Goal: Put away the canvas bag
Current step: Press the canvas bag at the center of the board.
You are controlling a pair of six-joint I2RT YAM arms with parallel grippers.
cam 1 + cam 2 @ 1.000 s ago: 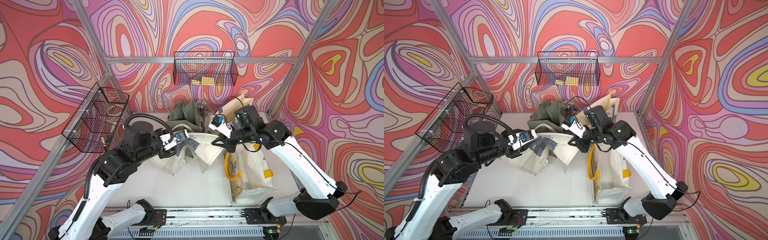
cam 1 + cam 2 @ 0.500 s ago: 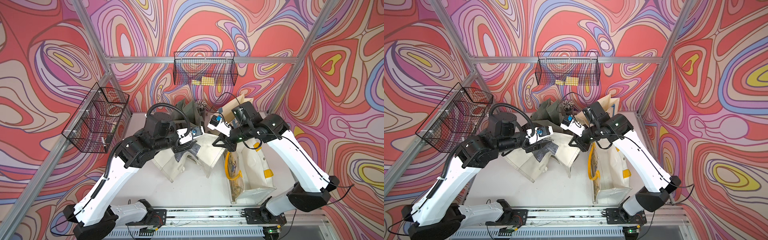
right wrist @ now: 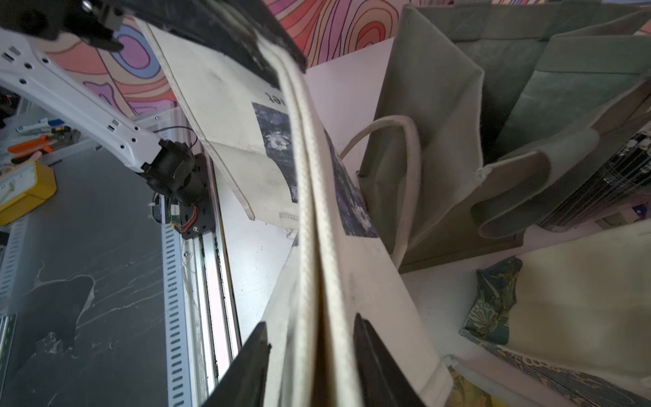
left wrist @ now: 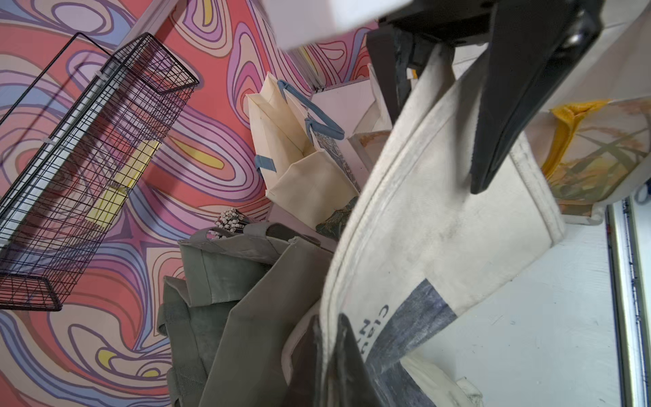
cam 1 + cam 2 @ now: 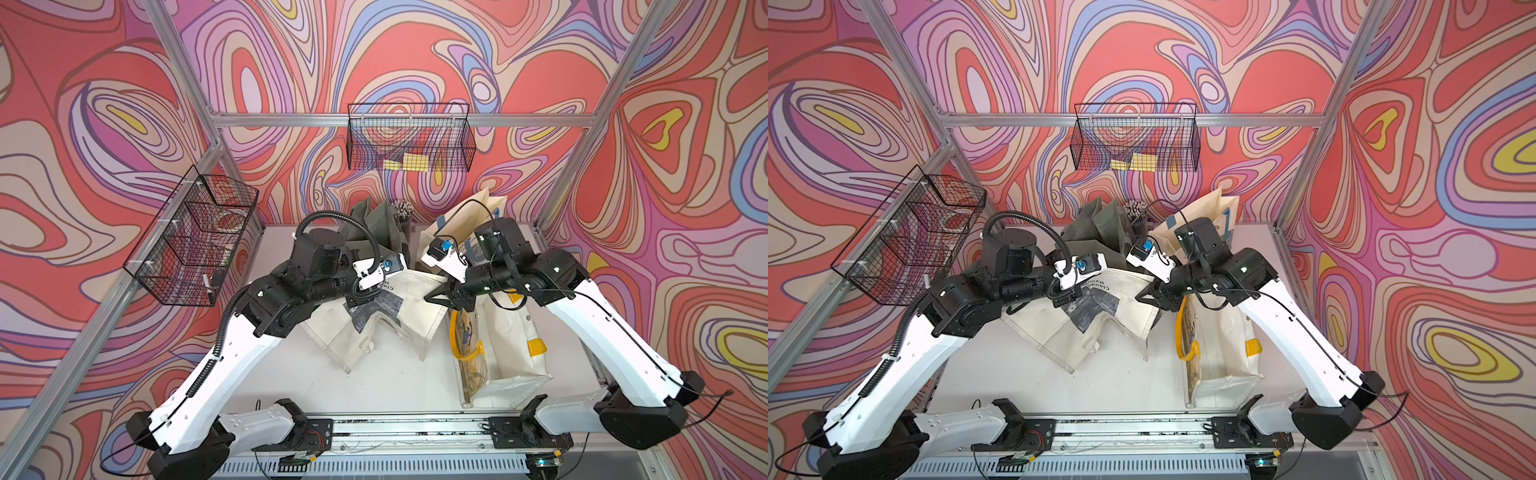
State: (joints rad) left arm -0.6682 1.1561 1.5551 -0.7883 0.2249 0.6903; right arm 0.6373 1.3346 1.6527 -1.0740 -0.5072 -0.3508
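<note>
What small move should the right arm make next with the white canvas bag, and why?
Probably close the right end effector on the rim of the canvas bag. Its jaws stand apart on either side of that rim, while the left end effector is shut on the same edge, so it likely carries the bag alone.

We see a cream canvas bag (image 5: 415,303) with a mottled blue-grey print and dark lettering, olive-green bags (image 5: 374,224), a yellow-handled white bag (image 5: 511,345), black wire baskets (image 5: 409,141), and swirling red, pink and purple walls (image 5: 415,54).
</note>
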